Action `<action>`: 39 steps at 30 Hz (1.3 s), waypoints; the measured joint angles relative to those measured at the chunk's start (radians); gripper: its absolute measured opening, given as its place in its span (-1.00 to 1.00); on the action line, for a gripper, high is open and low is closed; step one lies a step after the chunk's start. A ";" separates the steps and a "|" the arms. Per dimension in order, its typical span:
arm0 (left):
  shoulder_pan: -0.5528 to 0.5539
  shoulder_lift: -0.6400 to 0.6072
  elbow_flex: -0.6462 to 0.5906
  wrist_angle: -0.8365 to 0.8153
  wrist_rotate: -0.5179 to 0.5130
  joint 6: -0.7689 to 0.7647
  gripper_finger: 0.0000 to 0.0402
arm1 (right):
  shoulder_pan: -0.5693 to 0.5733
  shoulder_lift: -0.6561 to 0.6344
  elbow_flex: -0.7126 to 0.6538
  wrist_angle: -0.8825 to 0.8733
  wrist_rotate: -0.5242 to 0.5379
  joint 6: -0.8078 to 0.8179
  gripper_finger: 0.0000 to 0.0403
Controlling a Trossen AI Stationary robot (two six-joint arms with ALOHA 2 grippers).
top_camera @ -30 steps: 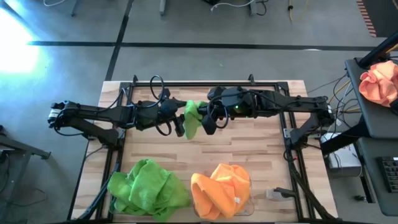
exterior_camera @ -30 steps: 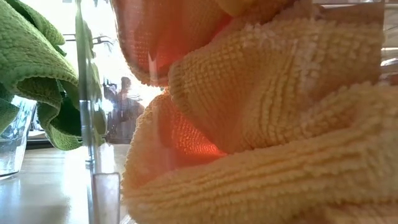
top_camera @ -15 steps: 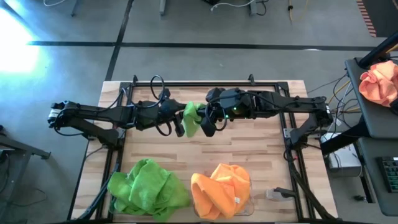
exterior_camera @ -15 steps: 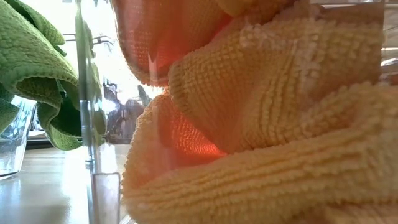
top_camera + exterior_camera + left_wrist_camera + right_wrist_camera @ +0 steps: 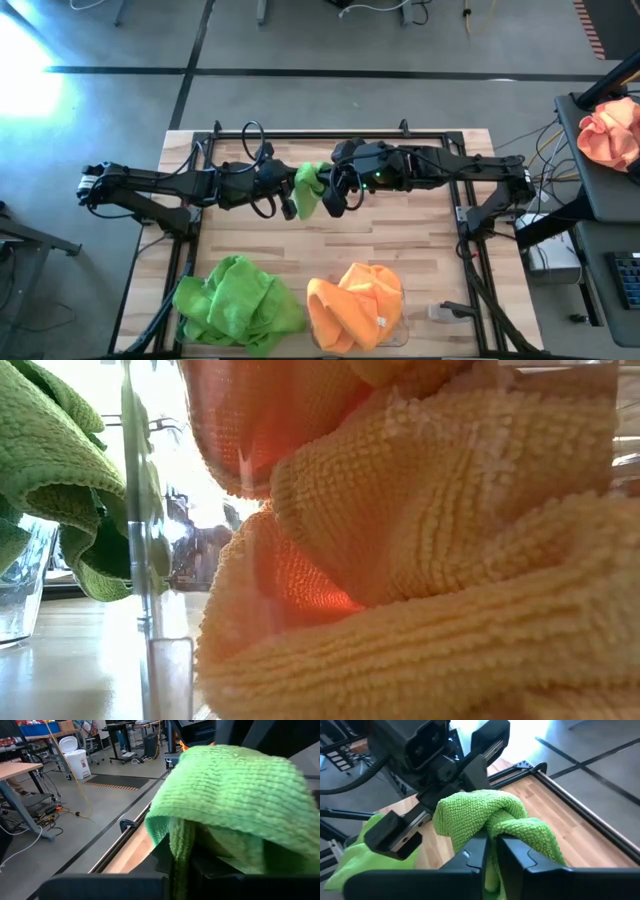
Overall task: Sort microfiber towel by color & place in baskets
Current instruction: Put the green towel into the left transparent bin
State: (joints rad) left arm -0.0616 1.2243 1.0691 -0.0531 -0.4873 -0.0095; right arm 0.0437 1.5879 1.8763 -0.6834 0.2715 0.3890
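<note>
A lime green microfiber towel point(image 5: 310, 188) hangs bunched above the far middle of the table, between my two grippers. My left gripper point(image 5: 292, 197) comes at it from the table's left and is shut on it. My right gripper point(image 5: 335, 195) comes from the right and is also shut on it. Near the front edge, a heap of green towels point(image 5: 240, 305) lies in the left basket. A heap of orange towels point(image 5: 352, 305) fills the clear right basket point(image 5: 402, 300). The low view is filled by the orange heap point(image 5: 430, 560). My left gripper has a hanging fold of the green towel point(image 5: 179, 851) between its fingers, coming level from the table's left. The rest of the cloth drapes over the gripper's front, clear of the table. My right gripper pinches a bunched knot of the towel point(image 5: 492, 827) between its two fingers point(image 5: 475, 852), several layers thick, coming level from the table's right. The cloth bulges out above and beside the fingers, lifted clear of the table.
A black metal frame point(image 5: 300, 133) runs along the table's far edge and down both sides. A peach-orange cloth bundle point(image 5: 610, 130) lies on a dark stand off the table's right. Bare wood point(image 5: 400, 240) lies between the arms and the baskets.
The green towel hangs in much the same bunch as a second ago between the two grippers. Both arms have stayed almost in place above the far middle of the table.
</note>
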 joint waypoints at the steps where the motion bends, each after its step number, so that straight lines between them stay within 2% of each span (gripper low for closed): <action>1: 0.000 0.000 0.000 0.000 0.000 0.000 -0.99 | 0.000 0.000 0.000 0.000 0.005 -0.005 -0.80; 9: 0.000 0.000 0.000 -0.003 0.000 0.001 -0.99 | 0.000 -0.001 0.000 0.000 0.019 -0.008 -0.45; 15: -0.006 -0.002 0.000 -0.037 0.001 -0.016 -0.99 | -0.012 -0.004 0.000 -0.002 0.038 -0.070 -0.30; 22: -0.059 -0.046 0.000 -0.119 0.002 -0.100 -0.99 | -0.049 -0.018 0.000 -0.122 0.195 -0.102 -0.29; 31: -0.150 -0.132 0.000 -0.112 -0.003 -0.310 -0.99 | -0.091 -0.039 0.000 -0.279 0.202 -0.114 -0.26; 34: -0.208 -0.142 0.000 -0.053 -0.004 -0.393 -0.99 | -0.101 -0.045 0.000 -0.346 0.202 -0.114 -0.27; 39: -0.338 -0.140 0.000 0.080 -0.012 -0.427 -0.99 | -0.116 -0.056 0.000 -0.480 0.202 -0.102 -0.27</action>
State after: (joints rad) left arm -0.4000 1.0840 1.0691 0.0273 -0.4997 -0.4368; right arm -0.0723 1.5324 1.8759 -1.1638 0.4736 0.2874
